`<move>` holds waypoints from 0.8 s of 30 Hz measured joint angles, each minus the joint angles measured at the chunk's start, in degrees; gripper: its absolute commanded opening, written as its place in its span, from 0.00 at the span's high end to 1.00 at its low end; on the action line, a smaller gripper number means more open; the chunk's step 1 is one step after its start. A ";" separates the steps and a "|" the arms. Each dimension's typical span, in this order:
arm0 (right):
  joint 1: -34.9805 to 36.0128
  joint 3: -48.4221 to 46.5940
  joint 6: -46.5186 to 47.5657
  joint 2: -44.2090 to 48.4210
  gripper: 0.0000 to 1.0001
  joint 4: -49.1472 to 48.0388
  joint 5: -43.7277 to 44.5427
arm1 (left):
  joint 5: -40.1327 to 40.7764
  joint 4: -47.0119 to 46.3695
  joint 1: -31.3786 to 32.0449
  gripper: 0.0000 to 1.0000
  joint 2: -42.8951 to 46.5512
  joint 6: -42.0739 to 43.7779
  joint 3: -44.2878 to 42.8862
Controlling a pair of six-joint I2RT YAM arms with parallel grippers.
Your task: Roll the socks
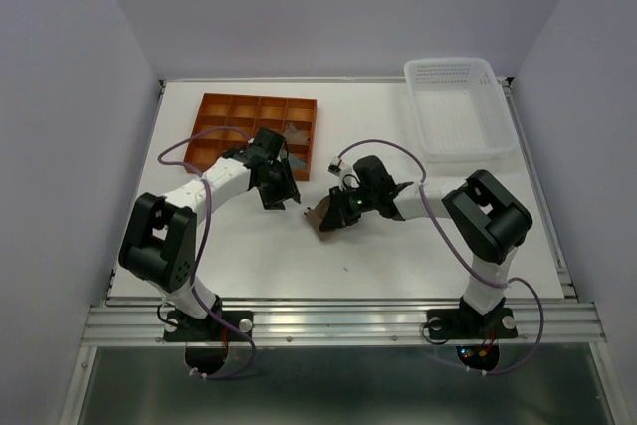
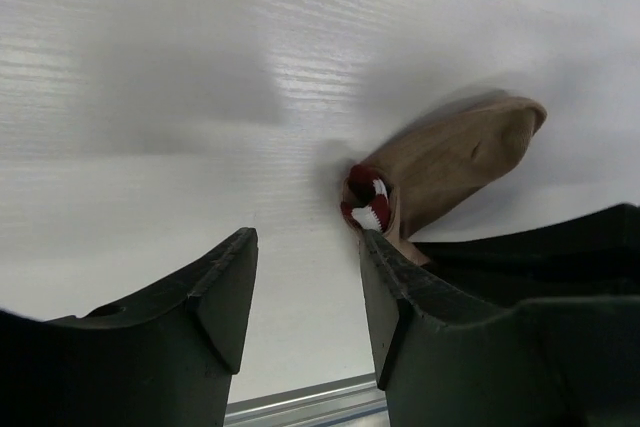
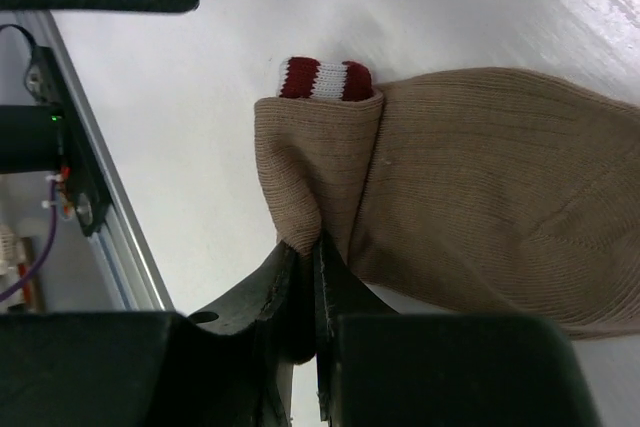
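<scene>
Closest to the right wrist lens, the right gripper (image 3: 311, 245) has its two dark fingers (image 3: 285, 272) pressed together on a fold of the tan sock (image 3: 470, 187). They pinch the edge where the fabric is doubled over. The rest of the sock spreads away from the fingertips flat on the white table (image 3: 200, 127). Its red-and-white striped part (image 3: 322, 78) peeks out from under the folded layer at the end farthest from the pinch. In the left wrist view the left gripper (image 2: 308, 247) stands with its jaws apart and nothing between them, only bare table showing in the gap. The tan sock (image 2: 455, 162) lies just beyond the tip of its right-hand finger (image 2: 385, 267), outside the gap. The striped part (image 2: 367, 202) is the nearest bit to that tip, though contact cannot be judged. From above, both arms reach toward the middle of the table (image 1: 398, 256). The left gripper (image 1: 282, 196) is near the right gripper (image 1: 336, 212), with the sock (image 1: 320, 222) at the right one's tip. Behind the left arm sits an orange tray (image 1: 214, 106) of compartments. Something grey (image 1: 296, 132) lies in its right-hand column, too small to identify. A white basket (image 1: 458, 72) sits at the far right corner.
</scene>
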State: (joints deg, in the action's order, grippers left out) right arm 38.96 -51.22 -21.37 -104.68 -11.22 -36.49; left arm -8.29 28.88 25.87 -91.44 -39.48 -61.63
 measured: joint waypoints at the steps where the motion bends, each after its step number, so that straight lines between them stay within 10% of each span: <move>1: -0.57 -0.11 -0.81 -0.68 0.91 -0.44 -1.40 | -0.74 -0.55 0.00 0.44 0.15 0.17 0.48; 24: -6.93 -2.38 -11.69 -7.93 0.87 -4.33 -11.15 | -9.75 -11.76 2.93 0.45 -3.89 1.62 3.56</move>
State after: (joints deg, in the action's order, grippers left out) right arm 32.03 -53.60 -33.06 -112.62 -15.55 -47.64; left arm -18.04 17.12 28.80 -95.33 -37.87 -58.06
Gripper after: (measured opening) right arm 0.132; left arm 0.559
